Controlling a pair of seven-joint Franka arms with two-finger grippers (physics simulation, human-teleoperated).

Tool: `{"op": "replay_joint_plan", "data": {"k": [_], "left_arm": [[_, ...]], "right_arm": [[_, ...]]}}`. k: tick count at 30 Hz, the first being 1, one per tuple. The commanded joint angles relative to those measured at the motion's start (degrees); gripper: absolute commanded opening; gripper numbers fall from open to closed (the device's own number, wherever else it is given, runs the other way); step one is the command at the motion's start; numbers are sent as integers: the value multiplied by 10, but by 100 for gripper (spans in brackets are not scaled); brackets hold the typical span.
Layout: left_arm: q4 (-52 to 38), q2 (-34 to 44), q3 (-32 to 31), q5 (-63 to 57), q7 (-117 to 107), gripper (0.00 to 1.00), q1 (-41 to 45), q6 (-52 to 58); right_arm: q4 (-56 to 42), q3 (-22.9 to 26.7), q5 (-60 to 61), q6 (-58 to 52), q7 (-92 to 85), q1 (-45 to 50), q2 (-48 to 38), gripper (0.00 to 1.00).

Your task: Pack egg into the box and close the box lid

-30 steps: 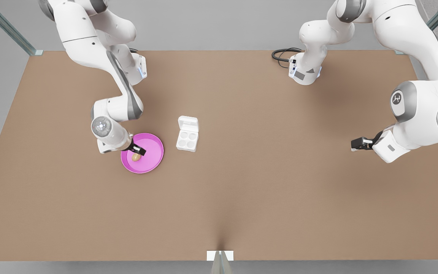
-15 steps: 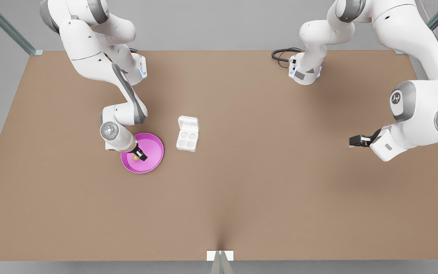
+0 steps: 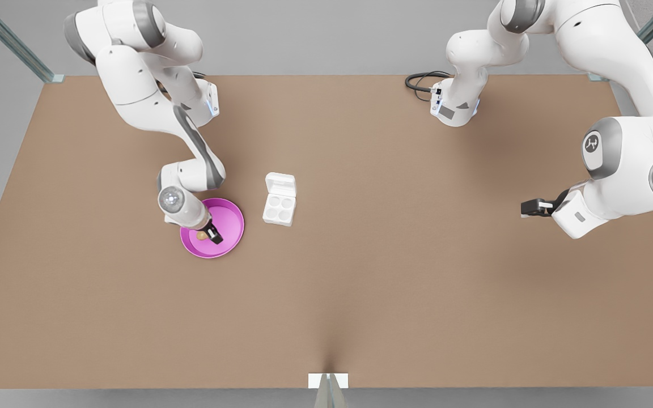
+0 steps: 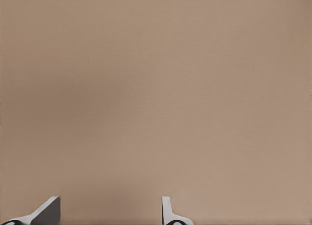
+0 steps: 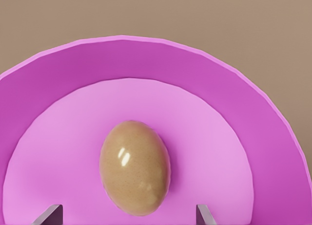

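Tan-beige and oval, the small egg (image 5: 135, 167) lies on the floor of the round pink plate (image 5: 234, 112), and we see it sitting between the two fingertips (image 5: 204, 214) of the right gripper (image 3: 208, 232), which are spread wide on either side of it without touching it. In the front view the right gripper stands over the plate's side nearer the front view's left, with the egg (image 3: 201, 235) just beside its dark fingers.

The small white square carton (image 3: 279, 209) with four round cups rests on the table just beside the plate (image 3: 230, 218), toward the front view's right. Its white hinged lid (image 3: 280, 183) lies open on the carton's far side.

The left gripper (image 3: 530, 207) waits well apart, above bare table near the front view's right edge; in its wrist view we note its fingertips (image 4: 168, 213) set wide apart over the plain surface.

The table (image 3: 394, 272) is a flat brown sheet. Grey walls surround it, and a black cable (image 3: 420, 81) loops at one arm's base.
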State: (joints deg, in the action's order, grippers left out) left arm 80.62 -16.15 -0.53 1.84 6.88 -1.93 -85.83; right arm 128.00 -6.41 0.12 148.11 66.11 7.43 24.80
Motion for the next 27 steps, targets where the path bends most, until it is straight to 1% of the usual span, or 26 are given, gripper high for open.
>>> {"op": "replay_joint_plan", "data": {"k": [1, 4, 21, 27], "left_arm": [[0, 1, 0, 0, -2, 100, 0, 6], [0, 2, 0, 0, -2, 100, 0, 7], [0, 7, -2, 0, -3, 100, 4, 16], [0, 7, -3, 0, -3, 100, 4, 19]], "right_arm": [[-2, 0, 0, 18, 85, 0, 3, 100], [-15, 0, 0, 19, 85, -1, 10, 100], [-20, 1, -7, 19, 59, -24, 12, 100], [-20, 1, -7, 18, 18, -41, 12, 100]]}}
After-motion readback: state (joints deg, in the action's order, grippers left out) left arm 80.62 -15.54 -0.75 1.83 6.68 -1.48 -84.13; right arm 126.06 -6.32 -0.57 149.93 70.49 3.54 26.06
